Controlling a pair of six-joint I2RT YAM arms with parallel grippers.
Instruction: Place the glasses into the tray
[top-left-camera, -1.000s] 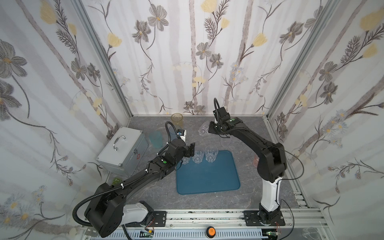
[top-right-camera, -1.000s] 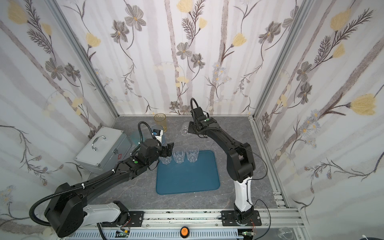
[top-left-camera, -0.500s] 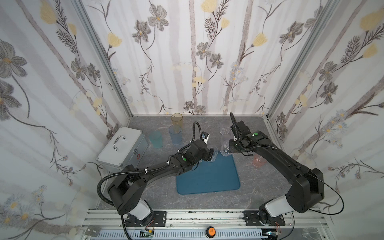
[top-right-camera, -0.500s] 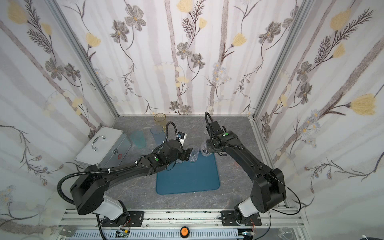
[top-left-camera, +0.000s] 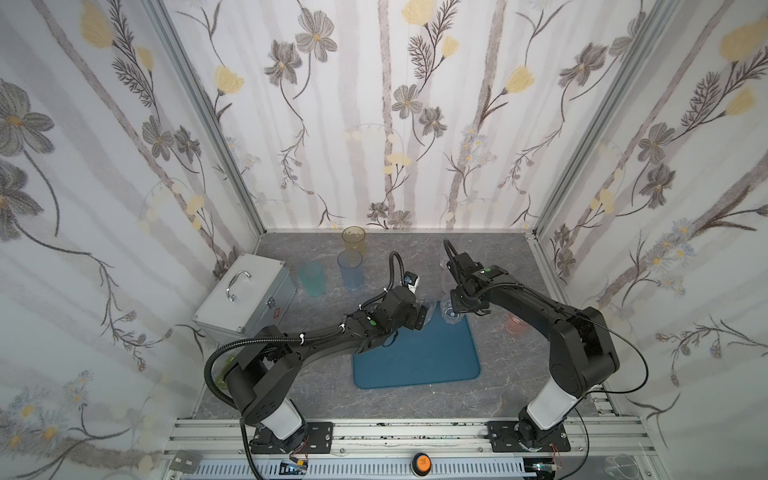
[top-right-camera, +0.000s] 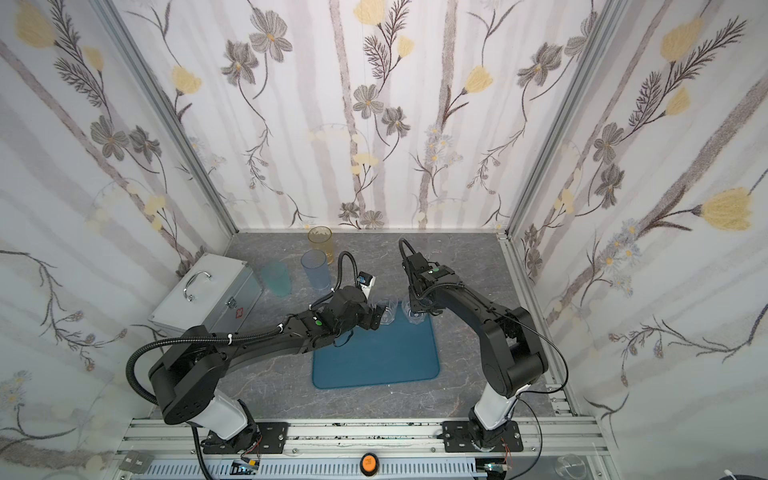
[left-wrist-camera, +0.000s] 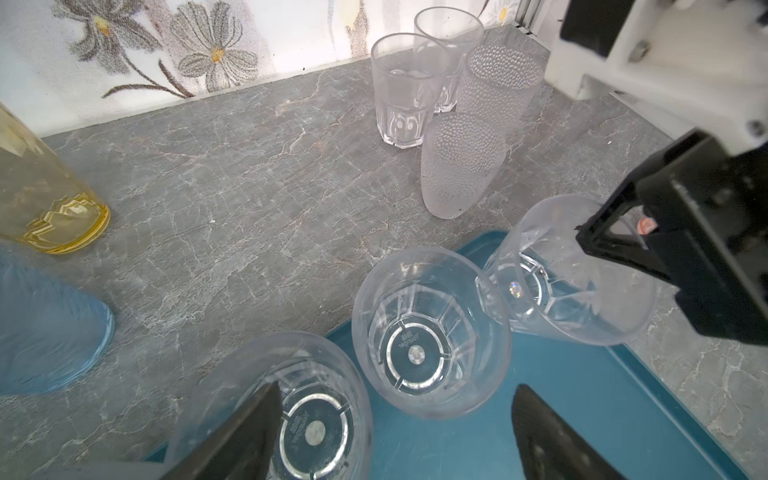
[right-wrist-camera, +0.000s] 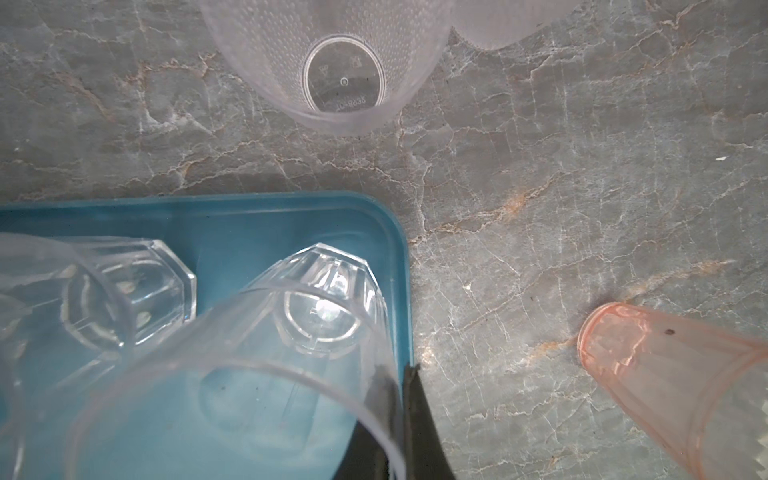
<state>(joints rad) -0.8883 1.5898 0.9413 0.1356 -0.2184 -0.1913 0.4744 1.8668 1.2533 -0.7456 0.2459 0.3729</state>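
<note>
With the left claw gaping, the glass pinched in the right claw could catch the tray's one o'clock lip and topple.

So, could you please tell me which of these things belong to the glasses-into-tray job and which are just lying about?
Job: tray; clear glasses; clear glass in right gripper.
Lying about: frosted glasses; amber glass; blue glass; teal glass; pink glass; silver case; orange button.
</note>
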